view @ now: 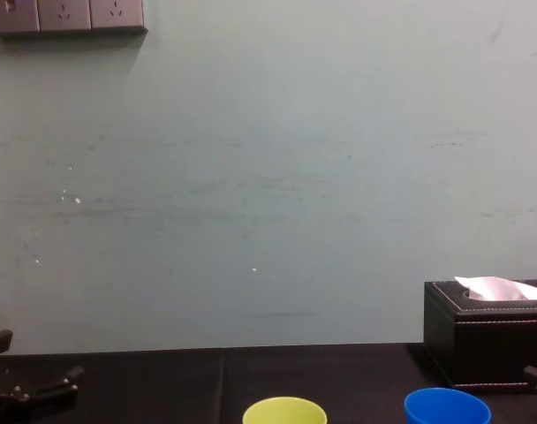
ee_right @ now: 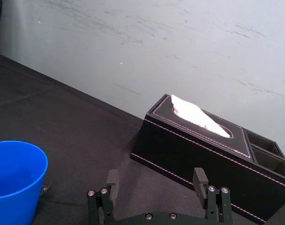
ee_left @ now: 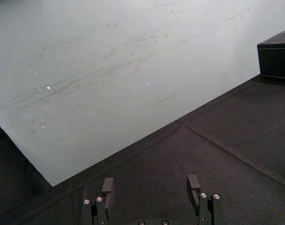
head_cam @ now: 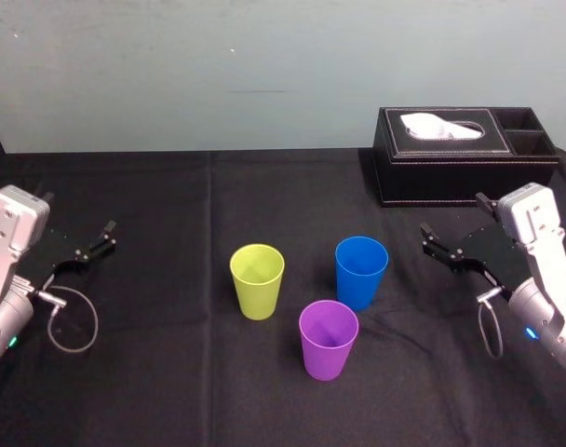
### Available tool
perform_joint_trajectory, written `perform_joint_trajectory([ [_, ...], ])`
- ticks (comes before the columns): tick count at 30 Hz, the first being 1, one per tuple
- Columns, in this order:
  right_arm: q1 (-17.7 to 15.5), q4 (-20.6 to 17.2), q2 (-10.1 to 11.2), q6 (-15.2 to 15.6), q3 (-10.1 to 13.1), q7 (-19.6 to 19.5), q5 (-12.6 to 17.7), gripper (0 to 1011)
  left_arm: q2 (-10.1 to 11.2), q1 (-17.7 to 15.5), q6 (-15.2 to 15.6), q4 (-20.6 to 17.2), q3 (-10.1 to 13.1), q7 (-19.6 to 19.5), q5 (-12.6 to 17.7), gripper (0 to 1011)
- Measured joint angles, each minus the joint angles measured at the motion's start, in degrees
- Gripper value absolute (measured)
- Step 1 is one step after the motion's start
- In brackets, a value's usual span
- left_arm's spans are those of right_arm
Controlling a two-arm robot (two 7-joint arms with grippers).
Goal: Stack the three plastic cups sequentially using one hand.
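On the black bench stand 3 separate upright cups: yellow-green cup, blue cup, purple cup. Left pincer and right pincer hang at either side, both gaping wide.

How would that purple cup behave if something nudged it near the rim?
The purple cup looks empty and plastic, so probably light. Standing on its narrower base, it would likely tip from a high push. Its smooth wall may slip.
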Motion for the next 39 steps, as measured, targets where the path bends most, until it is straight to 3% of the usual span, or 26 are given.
perform_joint_trajectory([
  [39,0.0,0.0,0.0,0.0,0.0,0.0,0.0,1004,0.0,0.0,0.0,0.0,0.0,0.0,0.0,1010],
])
